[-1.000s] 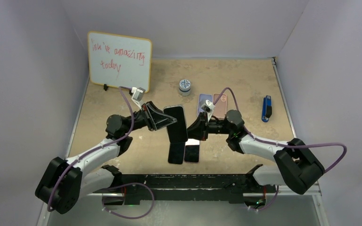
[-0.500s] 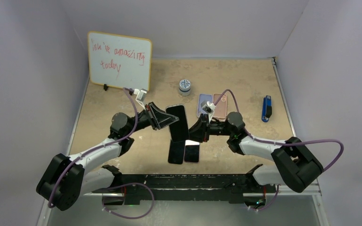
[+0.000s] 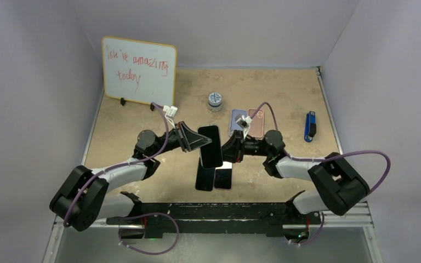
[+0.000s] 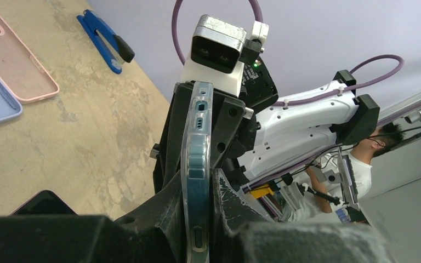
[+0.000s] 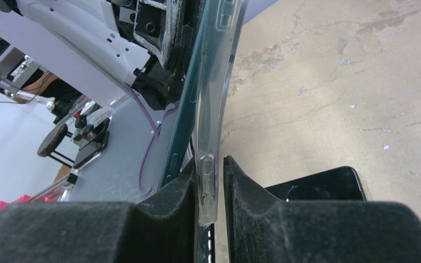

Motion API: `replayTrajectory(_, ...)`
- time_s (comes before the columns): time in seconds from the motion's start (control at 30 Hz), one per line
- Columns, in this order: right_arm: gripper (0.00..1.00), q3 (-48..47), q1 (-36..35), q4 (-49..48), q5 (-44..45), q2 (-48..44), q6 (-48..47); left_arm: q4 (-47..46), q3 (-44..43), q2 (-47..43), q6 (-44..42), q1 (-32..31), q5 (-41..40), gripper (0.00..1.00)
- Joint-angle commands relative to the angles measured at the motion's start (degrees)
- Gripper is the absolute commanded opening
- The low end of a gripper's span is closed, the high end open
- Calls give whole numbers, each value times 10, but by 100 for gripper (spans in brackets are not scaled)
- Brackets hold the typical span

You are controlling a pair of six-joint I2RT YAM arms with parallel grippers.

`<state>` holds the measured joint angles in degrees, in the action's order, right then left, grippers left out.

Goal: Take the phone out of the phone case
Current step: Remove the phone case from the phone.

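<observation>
1. Pale lilac walls (image 3: 400,76) close in the table (image 3: 285,90) on 3 sides. Its top is mottled and sand-coloured, and its near edge is hidden behind the black rail (image 3: 219,211) that carries the arms.
2. A whiteboard (image 3: 138,70) stands far out to the left of the left jaws (image 3: 202,141) and beyond them. Its red scrawl is hard to read.
3. The left jaws are clamped on the phone (image 3: 210,146), which hangs above the table between the 2 sets of jaws. In the left wrist view their pads hide part of it.
4. The right jaws (image 5: 208,186) face the left ones, with a pad close on either side of the clear phone case (image 5: 215,93) at its rim. I cannot tell whether they press it. There the clear rim stands a little off the phone's dark teal side.
5. 2 dark phones (image 3: 204,178) lie side by side on the table under both jaws, partly covered by the held phone.
6. A lavender case (image 3: 234,118) and a pink case (image 3: 257,125) lie just beyond the right jaws, and the wrist camera cuts off part of the lavender one.
7. A blue tool (image 3: 310,126) lies well right of the right jaws, near the wall, with bare table between.
8. A round tin (image 3: 215,100) sits beyond both jaws, its label too small to read.
</observation>
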<state>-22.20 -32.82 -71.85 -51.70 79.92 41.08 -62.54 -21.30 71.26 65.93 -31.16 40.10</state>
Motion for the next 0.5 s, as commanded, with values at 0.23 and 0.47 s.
replayTrajectory(0.23, 1, -36, 19, -92, 77, 44, 48, 173, -96, 98, -44, 18, 37, 2)
replayTrajectory(0.47, 0, -45, 27, -68, 90, 76, 60, 276, -142, 135, -98, 47, -6, 25)
